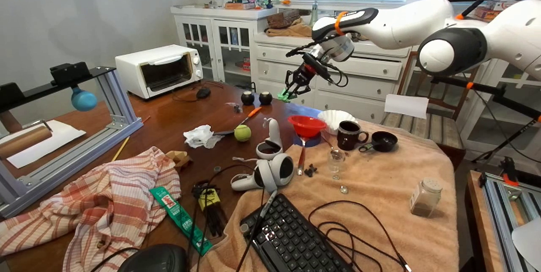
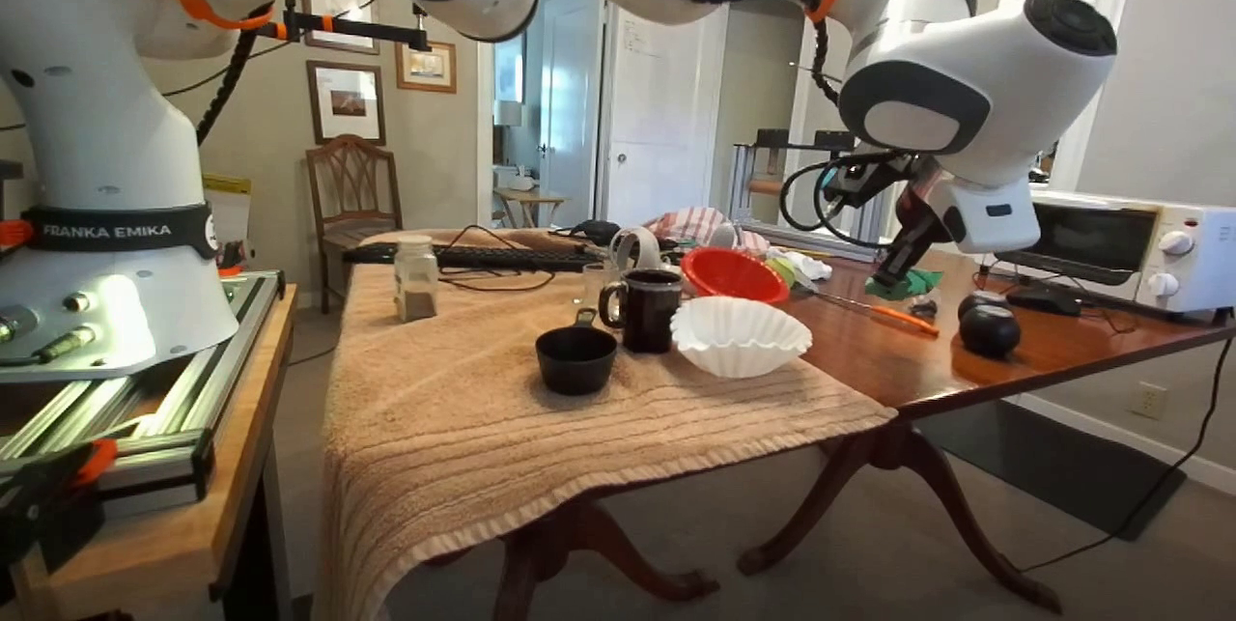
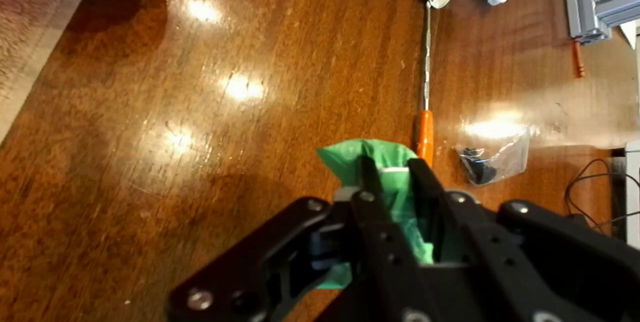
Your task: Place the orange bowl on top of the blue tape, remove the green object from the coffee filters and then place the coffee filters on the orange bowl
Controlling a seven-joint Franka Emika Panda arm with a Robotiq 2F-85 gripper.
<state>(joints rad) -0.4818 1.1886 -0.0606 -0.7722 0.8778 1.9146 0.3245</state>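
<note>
Red-orange, glossy plastic: the orange bowl [image 1: 305,127] sits on the blue tape [image 1: 313,141]. Coffee filters [image 2: 740,339], white and fluted, rest on the tan towel [image 2: 463,389] just beside the bowl; touching it or not, can't tell. Gripper [image 3: 392,166] pinches a thin, crumpled green object [image 2: 908,286], holds it above the wooden table [image 3: 300,61], well apart from the bowl. Dark mug [image 1: 349,136] stands near the bowl; black measuring cup [image 2: 576,360] sits farther from it, past the mug. Tennis ball [image 1: 242,133] lies on the bowl's other side, opposite the mug. Slotted utensil [image 3: 426,131] with orange handle lies on the table, apart from the bowl.
</note>
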